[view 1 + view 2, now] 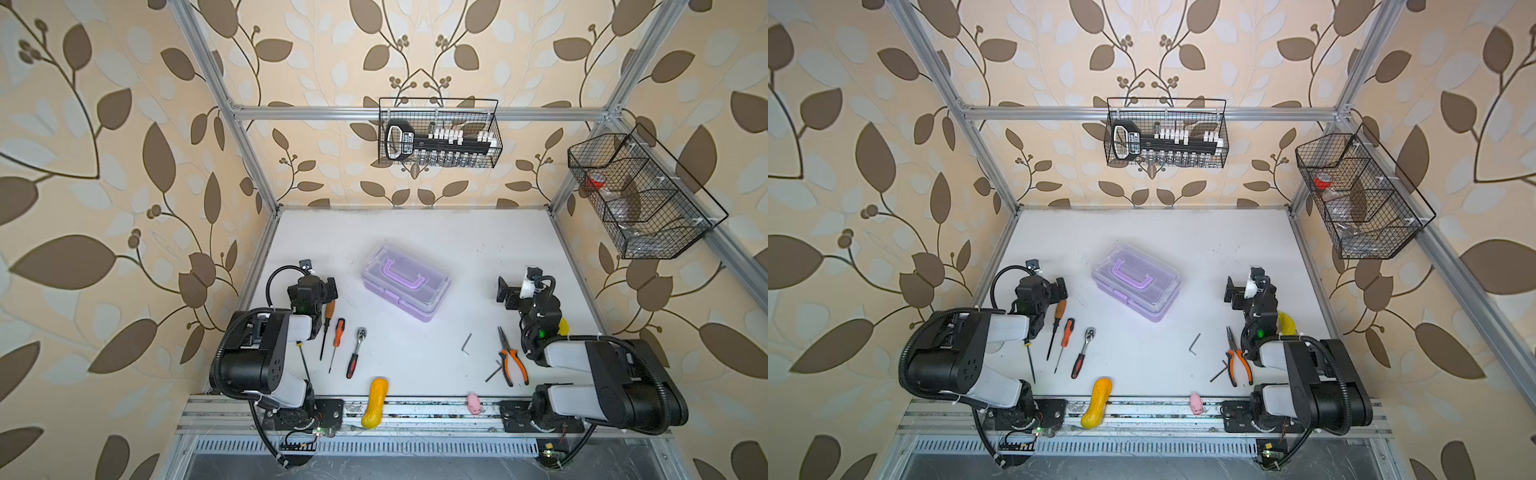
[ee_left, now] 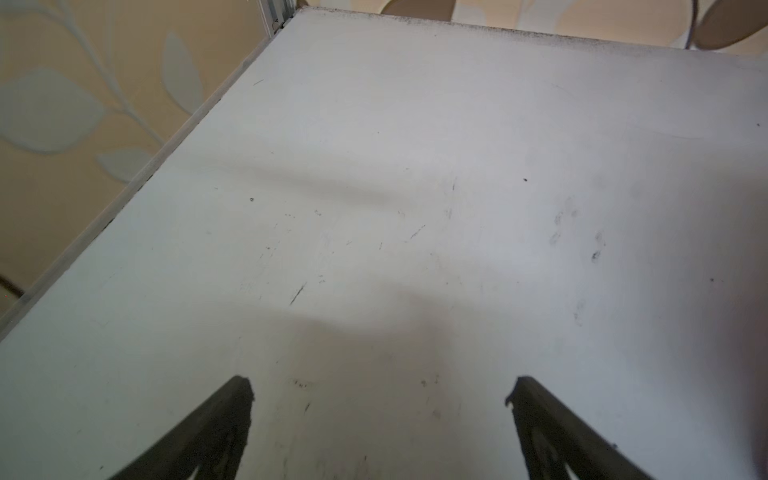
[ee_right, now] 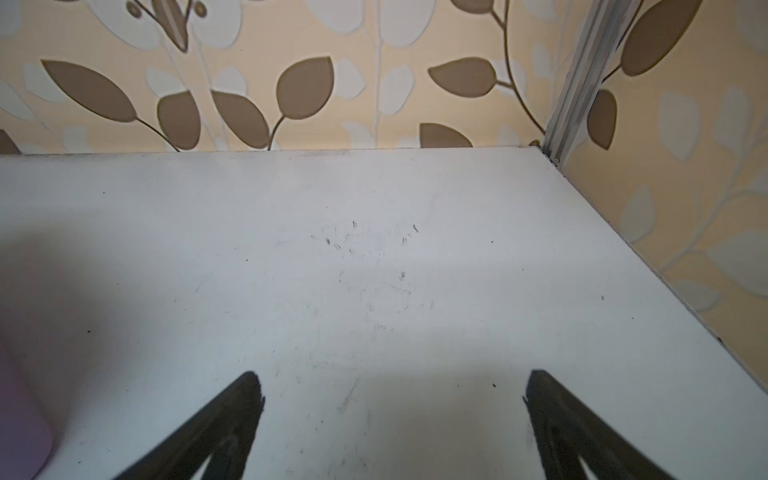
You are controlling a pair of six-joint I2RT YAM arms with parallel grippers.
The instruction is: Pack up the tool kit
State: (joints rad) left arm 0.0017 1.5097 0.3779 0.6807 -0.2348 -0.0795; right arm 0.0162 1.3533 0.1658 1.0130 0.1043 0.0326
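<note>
The tool kit (image 1: 405, 286) (image 1: 1136, 282), a lilac box with a clear lid and a purple handle, stands with its lid down in the middle of the white table in both top views. My left gripper (image 1: 322, 286) (image 1: 1050, 286) hangs open to its left, over bare table (image 2: 374, 249). My right gripper (image 1: 513, 293) (image 1: 1239, 293) is open to its right. In the wrist views, both the left gripper (image 2: 380, 386) and the right gripper (image 3: 395, 378) have nothing between their fingers. A lilac blur, the tool kit's corner (image 3: 20, 415), shows at the edge of the right wrist view.
Near the left arm lie a wooden-handled screwdriver (image 1: 328, 316), an orange screwdriver (image 1: 338, 332) and a ratchet (image 1: 356, 351). Pliers (image 1: 511, 357) and hex keys (image 1: 467, 345) lie near the right arm. A yellow toy (image 1: 375, 401) and a pink pig (image 1: 473, 403) sit at the front rail. Wire baskets (image 1: 438, 133) (image 1: 640, 195) hang on the frame.
</note>
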